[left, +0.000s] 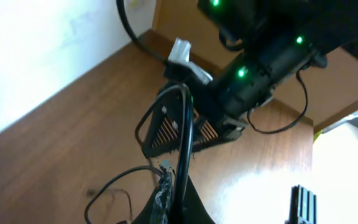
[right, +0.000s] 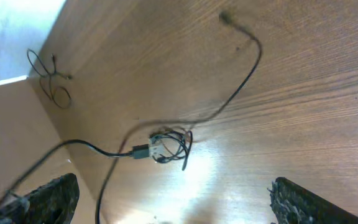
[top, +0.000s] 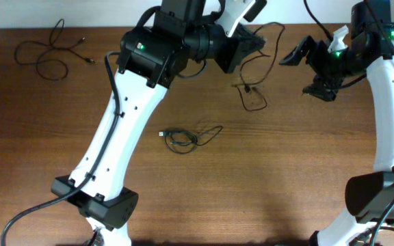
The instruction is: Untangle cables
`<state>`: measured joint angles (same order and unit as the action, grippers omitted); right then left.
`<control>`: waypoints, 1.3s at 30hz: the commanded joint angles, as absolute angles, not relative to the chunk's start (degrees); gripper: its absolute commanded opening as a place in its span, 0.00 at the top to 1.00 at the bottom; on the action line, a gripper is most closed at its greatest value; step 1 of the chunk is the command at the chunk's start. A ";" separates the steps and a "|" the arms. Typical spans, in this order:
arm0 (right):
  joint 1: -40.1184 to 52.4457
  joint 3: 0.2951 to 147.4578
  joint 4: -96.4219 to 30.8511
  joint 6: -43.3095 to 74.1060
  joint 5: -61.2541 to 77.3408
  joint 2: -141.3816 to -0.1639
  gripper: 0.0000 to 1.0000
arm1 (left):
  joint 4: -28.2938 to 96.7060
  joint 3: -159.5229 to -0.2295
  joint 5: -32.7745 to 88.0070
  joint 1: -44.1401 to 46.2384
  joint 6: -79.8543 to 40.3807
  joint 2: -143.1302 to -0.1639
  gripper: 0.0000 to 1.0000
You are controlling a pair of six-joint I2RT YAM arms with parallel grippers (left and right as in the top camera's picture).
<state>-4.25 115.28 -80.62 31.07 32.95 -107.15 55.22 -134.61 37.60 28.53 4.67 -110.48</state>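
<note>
Black thin cable (left: pixel 184 134) looped, seemingly pinched by left tool (left: pixel 165 186).

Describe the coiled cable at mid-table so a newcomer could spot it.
On the wooden table, look at the centre, just right of the left arm's white link. The coiled cable lies alone, a tight bundle with a pale plug on its left; the other cables sprawl loosely near the far edge.
</note>
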 commanded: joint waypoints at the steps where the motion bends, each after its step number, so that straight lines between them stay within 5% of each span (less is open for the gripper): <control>1: -4.14 115.68 -80.62 25.30 37.67 -107.20 0.01 | 54.89 -136.14 33.52 28.34 2.22 -107.63 1.00; 7: -4.14 115.68 -80.36 17.10 48.03 -107.20 0.01 | 55.35 -136.14 29.04 28.34 0.38 -107.66 1.00; 29: 0.05 115.68 -76.64 8.99 51.86 -107.20 0.00 | 49.87 -136.14 29.89 28.34 -13.26 -107.63 1.00; 39: 0.05 115.68 -71.37 9.08 51.86 -107.20 0.13 | 46.19 -136.14 30.72 28.34 -22.52 -105.43 1.00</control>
